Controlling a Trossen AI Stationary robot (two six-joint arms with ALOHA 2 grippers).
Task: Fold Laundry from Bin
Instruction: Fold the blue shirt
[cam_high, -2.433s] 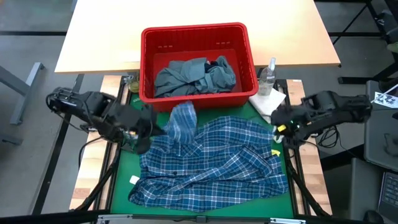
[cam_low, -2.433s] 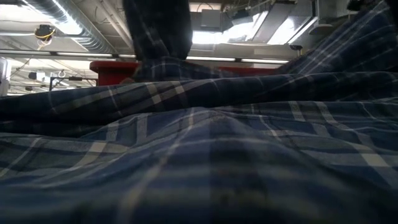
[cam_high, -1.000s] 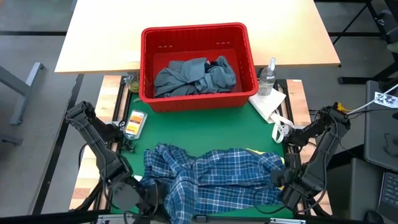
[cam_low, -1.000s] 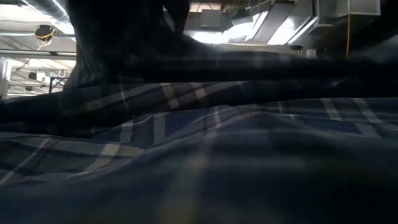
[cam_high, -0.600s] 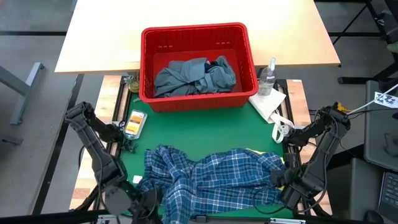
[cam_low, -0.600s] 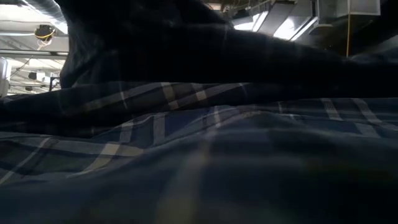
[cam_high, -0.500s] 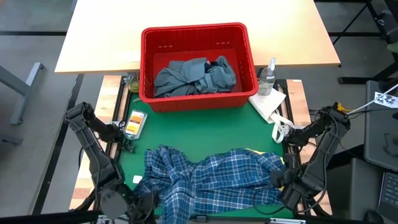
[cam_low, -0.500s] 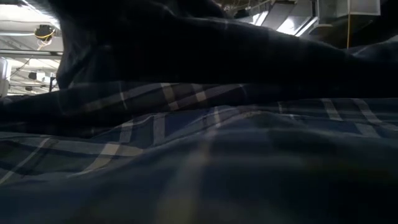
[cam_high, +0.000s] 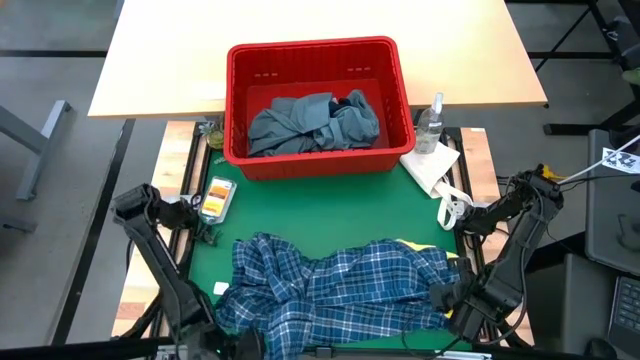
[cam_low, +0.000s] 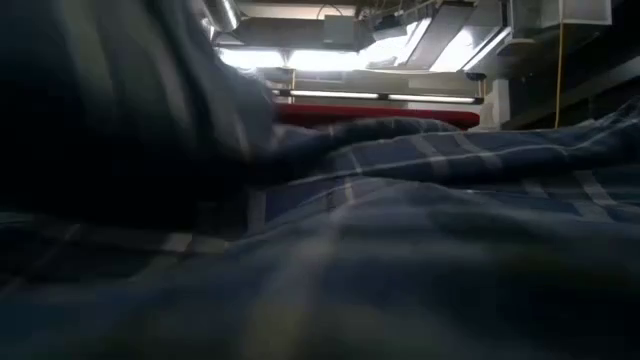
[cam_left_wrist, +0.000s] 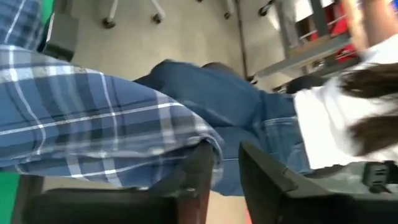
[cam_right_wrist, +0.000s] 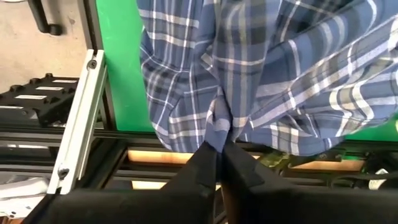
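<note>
Probably a lab: exposed ceiling ducts (cam_low: 420, 30), aluminium-framed bench (cam_right_wrist: 74, 124).

The blue-white plaid shirt (cam_high: 335, 290) lies crumpled in a wide, wrinkled band across the lower middle of the high view, on the green mat near the bench's front edge. Its lower left and lower right corners are bunched and pulled toward the frame's bottom. In the low view the plaid cloth fills almost the whole frame.

The red bin (cam_high: 318, 55) stands upright in the upper middle of the high view, well apart from the shirt. Inside it lies a rumpled grey-blue garment (cam_high: 305, 120), with a dark navy garment (cam_high: 352, 101) at its upper right.

A small yellow piece (cam_high: 412, 243) peeks out at the shirt's upper right edge.
</note>
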